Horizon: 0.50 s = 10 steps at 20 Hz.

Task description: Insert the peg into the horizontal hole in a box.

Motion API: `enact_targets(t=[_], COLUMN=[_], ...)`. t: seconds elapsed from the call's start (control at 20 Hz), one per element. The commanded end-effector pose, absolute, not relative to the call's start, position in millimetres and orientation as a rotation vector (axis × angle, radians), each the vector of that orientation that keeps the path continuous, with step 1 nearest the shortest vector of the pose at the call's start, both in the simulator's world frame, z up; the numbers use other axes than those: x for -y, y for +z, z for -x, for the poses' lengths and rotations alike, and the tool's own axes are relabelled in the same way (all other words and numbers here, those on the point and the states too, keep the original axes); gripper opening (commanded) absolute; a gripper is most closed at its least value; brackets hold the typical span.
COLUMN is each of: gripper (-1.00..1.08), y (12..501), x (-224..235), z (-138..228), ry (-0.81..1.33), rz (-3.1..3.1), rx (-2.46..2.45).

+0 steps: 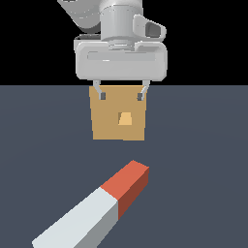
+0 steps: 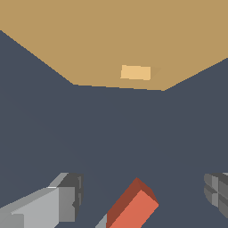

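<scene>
The peg point(image 1: 94, 208) lies flat on the dark floor in the near part of the exterior view, pale grey-white with its red-orange end point(image 1: 128, 184) pointing toward the box. The tan box point(image 1: 118, 114) stands farther back, its small lighter hole point(image 1: 125, 118) in the middle of its face. My gripper point(image 1: 121, 96) hangs above, in front of the box's top edge, open and empty, well apart from the peg. In the wrist view the peg's red end point(image 2: 131, 205) shows between the fingers point(image 2: 67, 200), with the box point(image 2: 111, 40) and hole point(image 2: 135, 72) beyond.
A dark grey-blue floor point(image 1: 203, 160) spreads around the box and peg. No other objects show.
</scene>
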<state>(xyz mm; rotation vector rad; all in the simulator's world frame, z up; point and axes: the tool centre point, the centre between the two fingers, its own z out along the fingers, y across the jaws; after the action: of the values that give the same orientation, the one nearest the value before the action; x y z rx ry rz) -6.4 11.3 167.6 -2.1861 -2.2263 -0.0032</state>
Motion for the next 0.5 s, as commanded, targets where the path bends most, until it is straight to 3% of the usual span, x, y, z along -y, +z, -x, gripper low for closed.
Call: enact_targets(t=[0.0, 0.45], gripper=[1.00, 1.00], y=[168, 148], x=[-11, 31], z=[6, 4], ry=[-0.003, -0.001], rz=[2.186, 2.338], rx=[2.226, 2.074])
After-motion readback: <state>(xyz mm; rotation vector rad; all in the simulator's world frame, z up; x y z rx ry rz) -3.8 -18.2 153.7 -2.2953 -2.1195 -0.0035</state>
